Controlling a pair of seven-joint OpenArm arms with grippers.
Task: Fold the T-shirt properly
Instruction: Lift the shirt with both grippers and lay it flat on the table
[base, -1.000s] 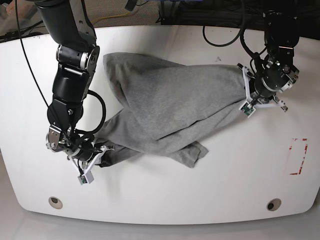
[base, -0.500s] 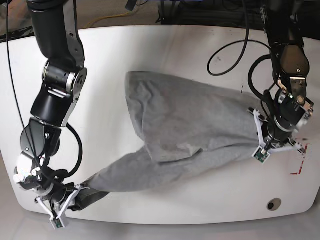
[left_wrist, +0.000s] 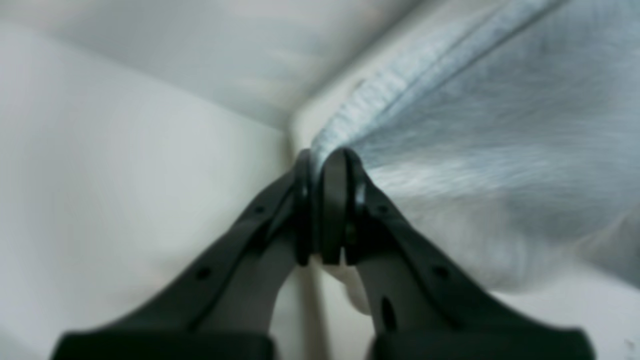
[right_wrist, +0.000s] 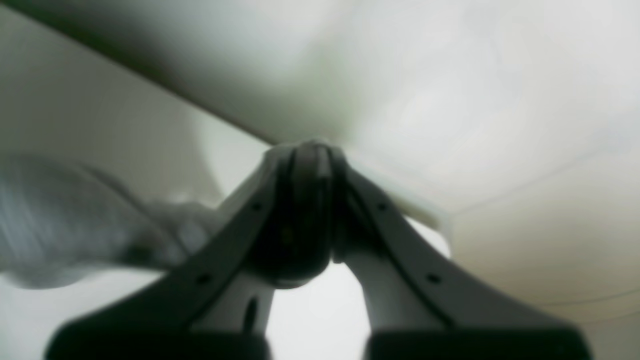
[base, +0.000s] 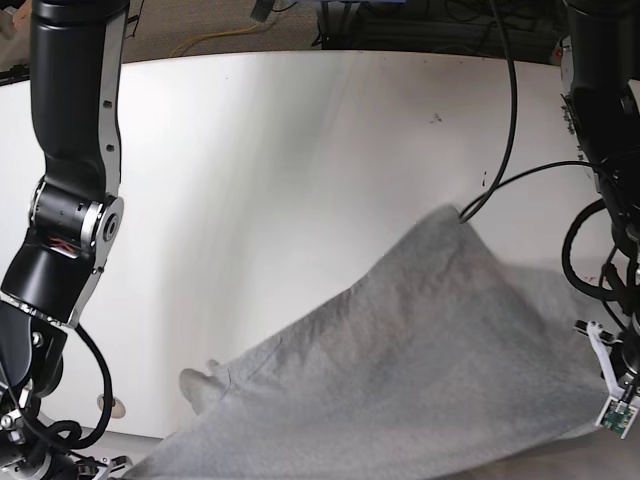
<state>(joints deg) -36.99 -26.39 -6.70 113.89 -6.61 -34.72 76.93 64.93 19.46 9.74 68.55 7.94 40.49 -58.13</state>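
Blurred left pincer (left_wrist: 322, 210) pinches T-shirt (base: 420, 380); right pincer's (right_wrist: 310, 200) grip unclear.

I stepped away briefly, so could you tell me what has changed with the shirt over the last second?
Both arms rose, lifting the T-shirt up off the table and spreading it out. Left gripper and right gripper stayed shut on it.

One T-shirt (base: 420, 380), one white table (base: 280, 170), two arms, each with one gripper.
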